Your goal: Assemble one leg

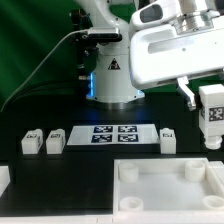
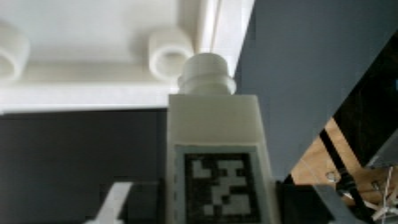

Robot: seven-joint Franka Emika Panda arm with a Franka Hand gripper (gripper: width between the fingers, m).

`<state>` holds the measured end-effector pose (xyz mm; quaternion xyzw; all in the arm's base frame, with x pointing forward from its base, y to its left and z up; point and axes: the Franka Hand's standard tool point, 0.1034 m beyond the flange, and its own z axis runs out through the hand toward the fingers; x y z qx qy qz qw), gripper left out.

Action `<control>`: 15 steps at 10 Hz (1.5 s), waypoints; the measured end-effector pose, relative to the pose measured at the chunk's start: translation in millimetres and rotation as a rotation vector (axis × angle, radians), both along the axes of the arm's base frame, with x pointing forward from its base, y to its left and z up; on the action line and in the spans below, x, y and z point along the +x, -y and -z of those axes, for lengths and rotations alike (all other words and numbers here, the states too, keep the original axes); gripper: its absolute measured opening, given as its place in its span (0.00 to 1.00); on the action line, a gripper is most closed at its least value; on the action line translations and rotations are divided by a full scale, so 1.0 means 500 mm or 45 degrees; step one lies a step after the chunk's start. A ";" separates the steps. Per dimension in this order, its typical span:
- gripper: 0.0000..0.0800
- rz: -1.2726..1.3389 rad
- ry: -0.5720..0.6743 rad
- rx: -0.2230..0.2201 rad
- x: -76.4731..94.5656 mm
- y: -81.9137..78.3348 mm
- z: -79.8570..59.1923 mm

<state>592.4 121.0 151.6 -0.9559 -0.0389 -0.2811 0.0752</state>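
Observation:
My gripper (image 1: pixel 207 98) is shut on a white leg (image 1: pixel 211 118) with a black-and-white tag. It holds the leg upright in the air at the exterior view's right, above the large white square tray-like piece (image 1: pixel 150 185). In the wrist view the leg (image 2: pixel 217 125) fills the middle between my gripper's (image 2: pixel 221 205) fingers. Its rounded threaded tip points at the tray-like piece (image 2: pixel 89 85), close to one raised corner post (image 2: pixel 169 45). Three more legs lie on the table: two at the exterior view's left (image 1: pixel 30 141) (image 1: pixel 54 141) and one at the right (image 1: pixel 167 138).
The marker board (image 1: pixel 113 134) lies flat between the loose legs. The robot base (image 1: pixel 113 80) stands behind it. Another white part (image 1: pixel 4 178) shows at the left edge. A second raised post (image 2: pixel 9 50) of the tray-like piece shows in the wrist view.

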 end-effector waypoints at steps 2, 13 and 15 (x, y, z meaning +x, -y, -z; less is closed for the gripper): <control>0.37 -0.008 0.094 -0.024 0.052 -0.006 0.012; 0.37 -0.040 0.046 -0.120 0.055 0.035 0.109; 0.37 -0.056 0.042 -0.120 0.047 0.020 0.115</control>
